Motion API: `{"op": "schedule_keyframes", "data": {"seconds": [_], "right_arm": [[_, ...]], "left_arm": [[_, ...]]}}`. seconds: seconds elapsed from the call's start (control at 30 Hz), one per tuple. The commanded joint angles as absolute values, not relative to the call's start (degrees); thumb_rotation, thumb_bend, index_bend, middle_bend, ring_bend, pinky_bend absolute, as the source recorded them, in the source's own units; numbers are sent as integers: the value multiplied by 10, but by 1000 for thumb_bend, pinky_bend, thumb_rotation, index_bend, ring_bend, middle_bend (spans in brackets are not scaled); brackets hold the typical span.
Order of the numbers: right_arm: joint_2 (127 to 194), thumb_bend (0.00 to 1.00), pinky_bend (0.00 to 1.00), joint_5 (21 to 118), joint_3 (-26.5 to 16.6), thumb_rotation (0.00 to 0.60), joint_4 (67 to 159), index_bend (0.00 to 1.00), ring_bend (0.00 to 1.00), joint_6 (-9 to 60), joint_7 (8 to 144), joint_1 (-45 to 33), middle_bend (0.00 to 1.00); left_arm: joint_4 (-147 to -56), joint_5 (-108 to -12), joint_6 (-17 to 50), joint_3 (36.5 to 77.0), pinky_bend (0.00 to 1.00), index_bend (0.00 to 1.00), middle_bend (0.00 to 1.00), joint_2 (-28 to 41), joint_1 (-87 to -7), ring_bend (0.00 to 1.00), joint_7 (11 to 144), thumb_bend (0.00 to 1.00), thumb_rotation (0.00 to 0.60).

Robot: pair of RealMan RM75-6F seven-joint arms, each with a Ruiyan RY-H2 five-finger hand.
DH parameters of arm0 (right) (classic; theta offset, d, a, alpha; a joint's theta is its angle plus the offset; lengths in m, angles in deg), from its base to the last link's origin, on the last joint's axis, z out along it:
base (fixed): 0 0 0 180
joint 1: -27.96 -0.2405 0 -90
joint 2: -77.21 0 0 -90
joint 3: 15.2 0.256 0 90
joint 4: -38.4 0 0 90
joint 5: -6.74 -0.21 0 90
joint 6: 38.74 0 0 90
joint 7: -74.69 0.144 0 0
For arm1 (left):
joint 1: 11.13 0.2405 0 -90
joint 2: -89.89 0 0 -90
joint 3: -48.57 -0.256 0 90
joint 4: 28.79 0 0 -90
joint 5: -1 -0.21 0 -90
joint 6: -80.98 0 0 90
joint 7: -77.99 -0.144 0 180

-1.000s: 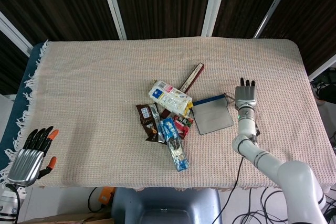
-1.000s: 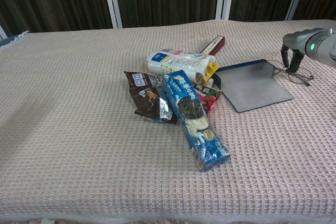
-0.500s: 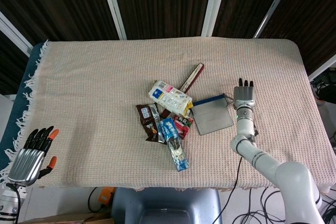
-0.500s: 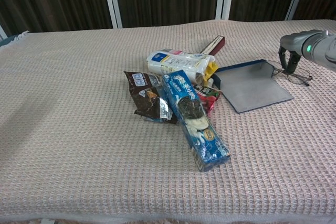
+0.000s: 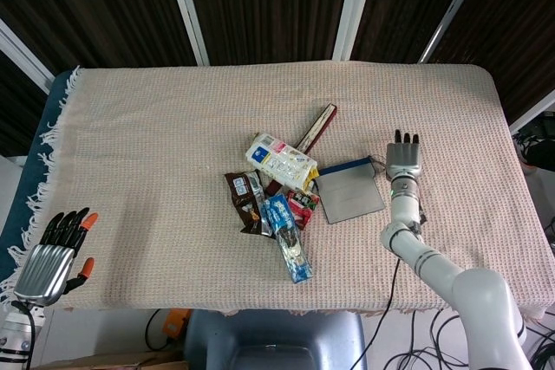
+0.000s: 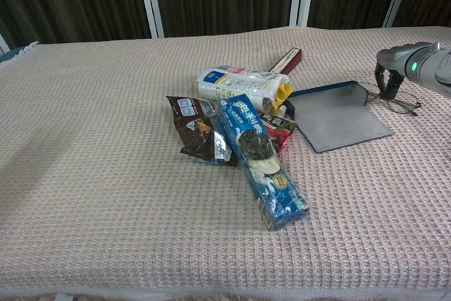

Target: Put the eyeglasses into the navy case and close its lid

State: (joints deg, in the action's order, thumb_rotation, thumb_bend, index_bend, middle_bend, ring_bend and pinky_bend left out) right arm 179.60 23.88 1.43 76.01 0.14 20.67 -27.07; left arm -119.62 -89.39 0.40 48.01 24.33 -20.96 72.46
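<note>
I had my right hand (image 6: 392,75), fingers curled down over the eyeglasses (image 6: 399,102) beside the navy case (image 6: 338,116), not visibly gripping; pinching them was next.

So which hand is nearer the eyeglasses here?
The right hand: its fingers curl down right over the eyeglasses, just beside the navy case. The left hand hangs off the table's opposite near corner, far away.
</note>
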Motion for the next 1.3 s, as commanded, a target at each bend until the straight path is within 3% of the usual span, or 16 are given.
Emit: {"op": "schedule_keyframes", "data": {"seconds": [0.03,0.33,0.7,1.0,1.3], "right_arm": [[1795,595,0,240,16,600,759,710,0,1,207,-269,43],[1763,603,0,267,24,600,788,720,0,21,232,-258,47],[1628,604,0,363,18,600,984,721,0,95,310,-197,48],[1524,605,0,498,-8,600,1181,721,0,182,368,-148,53],[1533,604,0,569,-51,600,1238,720,0,195,339,-154,54]], "left_arm": [[-1196,-894,5,480,21,0,0,243,-210,0,725,423,600],[-1197,-895,5,479,21,0,0,242,-211,0,723,423,600],[-1200,-905,1,475,22,0,0,240,-210,0,714,423,600],[-1202,-907,-5,474,22,0,0,239,-207,0,711,423,600],[-1200,-903,-4,475,24,0,0,238,-207,0,709,422,600]]}}
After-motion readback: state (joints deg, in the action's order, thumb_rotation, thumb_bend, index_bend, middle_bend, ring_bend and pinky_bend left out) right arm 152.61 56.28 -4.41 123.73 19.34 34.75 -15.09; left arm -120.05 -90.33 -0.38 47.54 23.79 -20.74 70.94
